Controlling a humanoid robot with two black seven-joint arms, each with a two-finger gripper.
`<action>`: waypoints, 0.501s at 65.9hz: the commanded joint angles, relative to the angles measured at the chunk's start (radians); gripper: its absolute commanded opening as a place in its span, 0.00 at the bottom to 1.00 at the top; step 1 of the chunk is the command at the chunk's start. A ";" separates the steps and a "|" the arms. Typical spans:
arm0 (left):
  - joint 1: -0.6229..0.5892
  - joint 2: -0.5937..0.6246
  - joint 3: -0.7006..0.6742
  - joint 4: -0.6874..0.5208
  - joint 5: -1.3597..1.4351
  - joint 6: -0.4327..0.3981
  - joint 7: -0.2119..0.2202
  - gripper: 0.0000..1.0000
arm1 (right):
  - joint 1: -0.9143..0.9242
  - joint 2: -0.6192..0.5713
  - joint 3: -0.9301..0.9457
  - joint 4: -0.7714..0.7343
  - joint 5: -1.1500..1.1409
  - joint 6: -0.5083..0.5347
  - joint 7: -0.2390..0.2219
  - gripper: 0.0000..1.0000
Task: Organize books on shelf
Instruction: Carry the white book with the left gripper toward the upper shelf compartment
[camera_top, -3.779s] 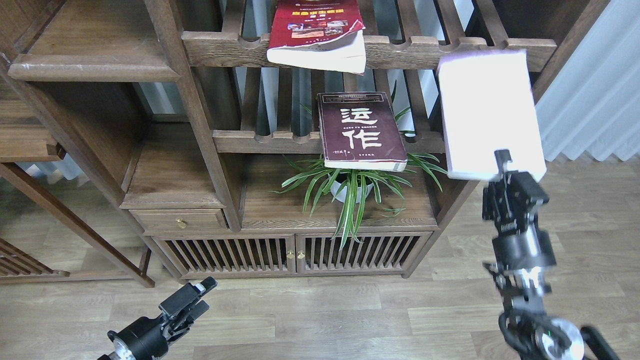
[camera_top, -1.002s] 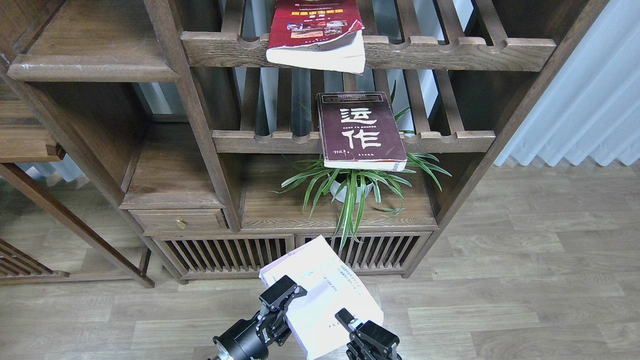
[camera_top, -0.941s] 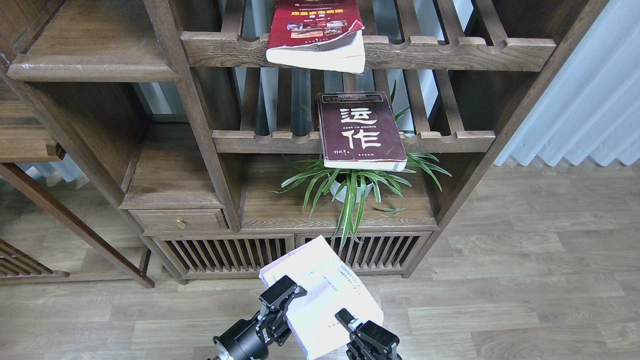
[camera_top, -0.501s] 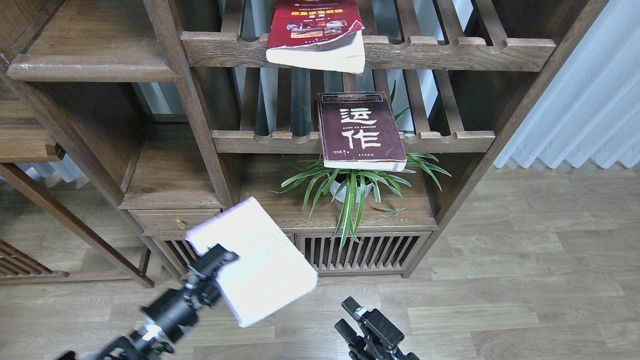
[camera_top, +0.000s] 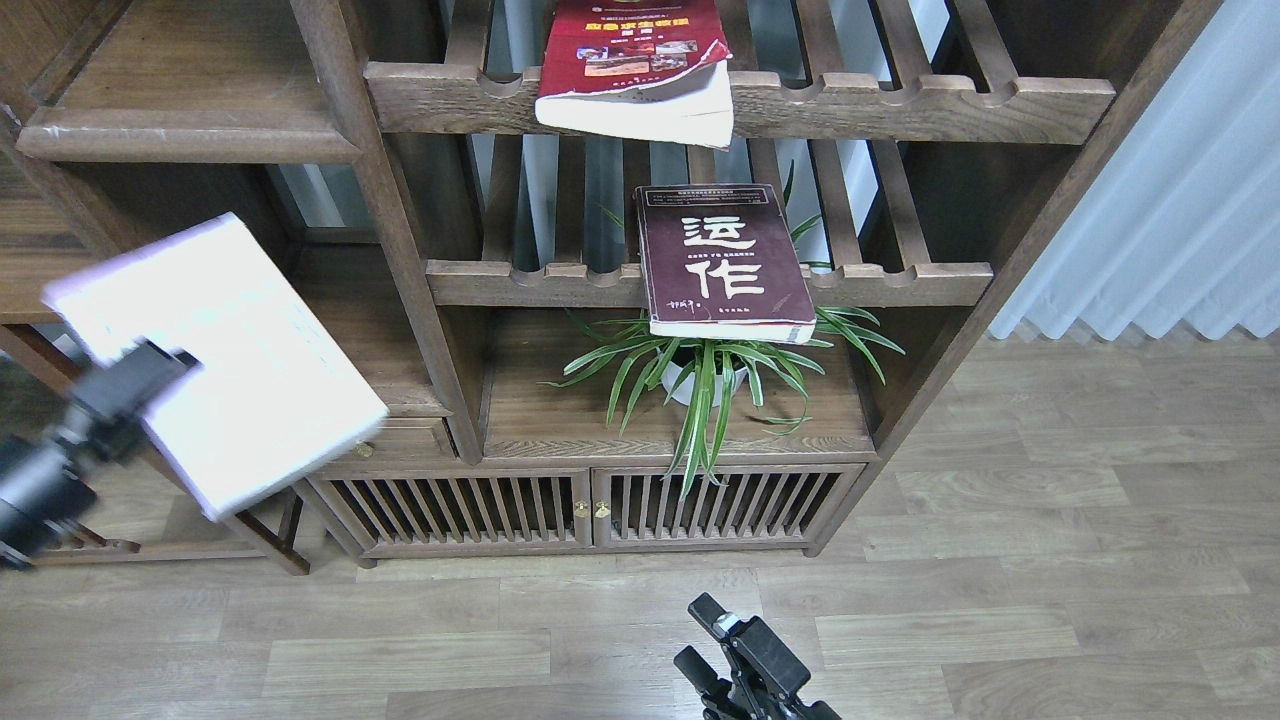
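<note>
Fingers of the left gripper (camera_top: 160, 362) pinch the thick white-lavender paperback book (camera_top: 215, 365), held tilted in the air before the dark wooden shelf unit's (camera_top: 400, 240) left side. Right gripper (camera_top: 712, 640), low over the floor, has its fingers spread. Red book (camera_top: 635, 70) and maroon book (camera_top: 722, 258) lie on slatted racks.

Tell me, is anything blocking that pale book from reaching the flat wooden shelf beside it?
Nothing visible does. The left end effector holds the white-lavender book in the air, overlapping the solid plank shelf's left part. The shelf's visible surface looks bare; the upright post stands on its right.
</note>
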 joint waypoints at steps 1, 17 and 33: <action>-0.082 0.067 -0.049 0.016 0.040 0.000 0.004 0.05 | 0.000 0.002 0.000 -0.005 -0.001 0.000 0.000 1.00; -0.439 0.067 -0.057 0.195 0.279 0.000 0.094 0.06 | 0.000 0.005 0.000 -0.005 -0.001 0.000 0.000 1.00; -0.714 0.031 -0.008 0.341 0.480 0.000 0.094 0.06 | -0.005 0.002 0.003 -0.005 0.001 0.000 0.000 1.00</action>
